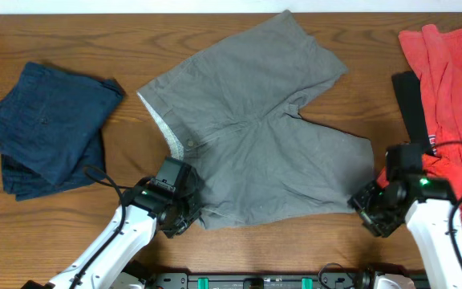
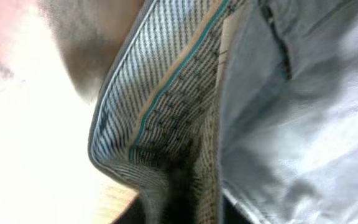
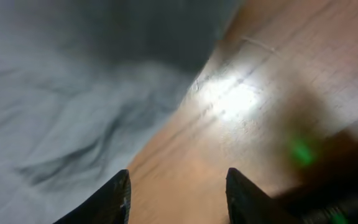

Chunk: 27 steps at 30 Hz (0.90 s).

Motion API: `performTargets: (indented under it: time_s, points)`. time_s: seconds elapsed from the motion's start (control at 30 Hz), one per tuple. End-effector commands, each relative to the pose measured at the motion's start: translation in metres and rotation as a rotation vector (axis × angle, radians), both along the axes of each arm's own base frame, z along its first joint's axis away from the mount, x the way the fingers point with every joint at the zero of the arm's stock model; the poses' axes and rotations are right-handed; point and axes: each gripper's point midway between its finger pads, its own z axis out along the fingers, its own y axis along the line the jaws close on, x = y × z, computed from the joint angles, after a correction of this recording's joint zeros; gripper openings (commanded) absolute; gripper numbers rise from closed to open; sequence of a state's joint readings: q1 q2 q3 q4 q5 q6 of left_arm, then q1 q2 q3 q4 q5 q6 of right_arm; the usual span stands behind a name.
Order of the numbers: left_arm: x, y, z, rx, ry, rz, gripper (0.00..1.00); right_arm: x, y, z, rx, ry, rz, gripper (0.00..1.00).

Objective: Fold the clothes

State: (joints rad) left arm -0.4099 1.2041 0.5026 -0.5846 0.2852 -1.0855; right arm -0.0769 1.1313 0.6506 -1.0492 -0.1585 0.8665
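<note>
The grey shorts (image 1: 255,136) lie flat in the middle of the bench (image 1: 70,32). The left gripper (image 1: 181,215) is at their waistband (image 2: 166,106) near the front edge; I cannot tell if it pinches. The right gripper (image 3: 178,186) is spread apart beside a shorts leg. Blue clothes (image 1: 50,132) sit by the left edge, red clothes (image 1: 447,80) by the right

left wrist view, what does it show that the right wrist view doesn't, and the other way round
Only the left wrist view: the striped inside of the waistband with teal piping, seen very close. Only the right wrist view: the right tool, its fingers apart over the wood. Both: cloth of the grey shorts, and the bare wooden table with glare.
</note>
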Motion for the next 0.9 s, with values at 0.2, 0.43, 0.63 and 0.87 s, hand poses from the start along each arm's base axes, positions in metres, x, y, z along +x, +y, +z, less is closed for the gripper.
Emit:
performTargets:
  time_s: [0.2, 0.43, 0.63, 0.87]
  points:
    - [-0.013, -0.006, 0.009, -0.051, 0.025, -0.029, 0.06, 0.008, -0.026, -0.049, -0.155, -0.1, -0.084, 0.52]
    - [-0.023, 0.006, 0.021, -0.016, -0.006, -0.041, 0.06, 0.028, -0.036, -0.045, -0.208, -0.185, -0.098, 0.51]
    - [-0.02, 0.006, 0.029, -0.025, -0.058, -0.057, 0.06, 0.018, -0.042, -0.049, -0.247, -0.148, -0.099, 0.49]
    - [-0.024, 0.008, 0.028, -0.02, -0.045, -0.058, 0.06, -0.005, -0.054, -0.057, -0.32, -0.069, -0.128, 0.49]
